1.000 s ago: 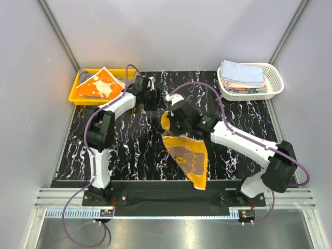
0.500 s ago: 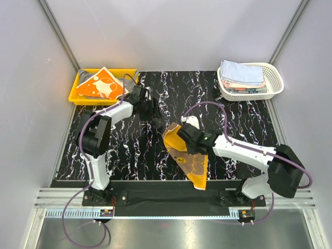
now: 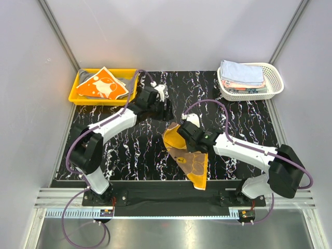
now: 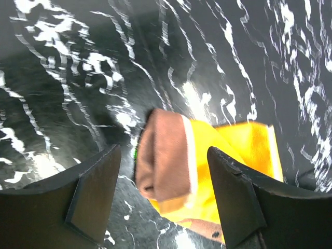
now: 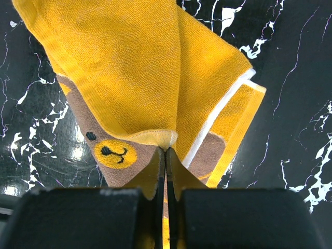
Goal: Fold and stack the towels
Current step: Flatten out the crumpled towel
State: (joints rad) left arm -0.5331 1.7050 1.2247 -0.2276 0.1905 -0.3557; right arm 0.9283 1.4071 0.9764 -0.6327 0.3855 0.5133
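Now you have the yellow-orange towel [image 3: 193, 161] lying rumpled on the black marbled table [image 3: 124, 150], stretching from the middle of the surface down to its near edge. It is looped terry with a brown bear face, a yellow muzzle with black nose and mouth, and a yellow border edged by a white stripe.

Your right gripper [image 3: 181, 135] is over the middle of the towel, fingers pressed together on a pinch of the hem. In the right wrist view the cloth [image 5: 129, 67] bunches at the closed tips [image 5: 166, 155] and fans out from there in folds.

Your left gripper [image 3: 167, 108] hangs just beyond the towel's far end with its fingers wide apart and nothing between them. Its wrist camera looks down on the curled-over brown part of the towel [image 4: 233, 150] between the fingers [image 4: 162, 153].

At the far left corner a yellow tray [image 3: 75, 96] holds an orange towel [image 3: 101, 85] with white circles. At the far right corner a white basket [image 3: 275, 85] holds a folded stack topped by a light blue towel [image 3: 241, 71].
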